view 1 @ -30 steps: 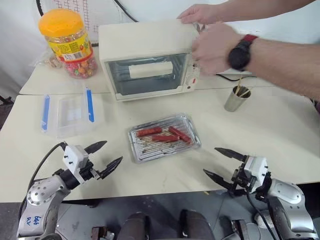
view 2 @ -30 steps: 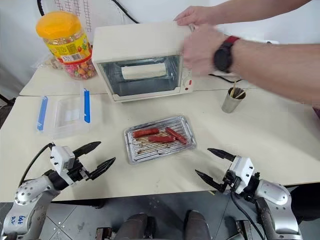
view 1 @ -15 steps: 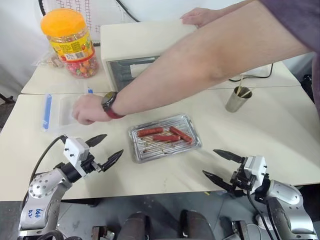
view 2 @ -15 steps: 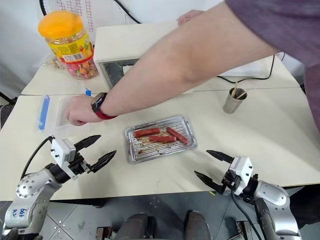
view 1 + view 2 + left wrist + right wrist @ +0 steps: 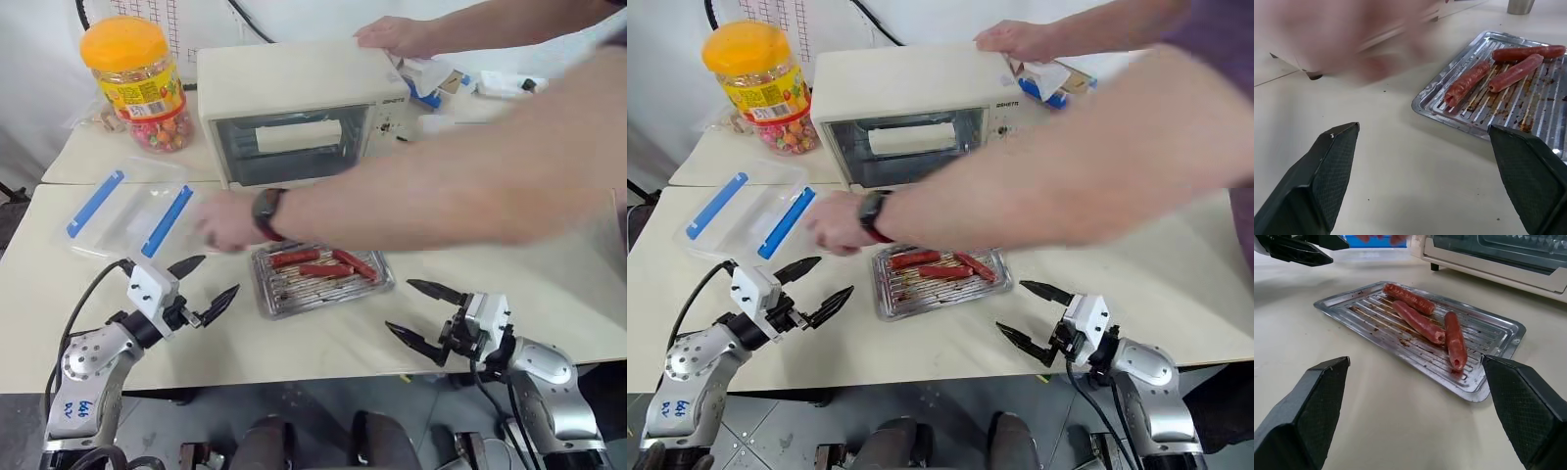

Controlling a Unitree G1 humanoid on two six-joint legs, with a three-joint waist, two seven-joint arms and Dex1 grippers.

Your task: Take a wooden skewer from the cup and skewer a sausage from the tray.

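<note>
Tray (image 5: pixel 284 294), three sausages (image 5: pixel 323 266); both tools (image 5: pixel 201 290) (image 5: pixel 423 315) spread wide, empty. Hazard: person's arm (image 5: pixel 411 196) crossing table; reaching risks collision.

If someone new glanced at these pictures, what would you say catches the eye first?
A person's arm sweeps across the table above the tray with its three sausages. Behind it stands a cream toaster oven, with an orange-lidded candy jar beside it. Both the left gripper and the right gripper wait open near the table's front edge.
</note>
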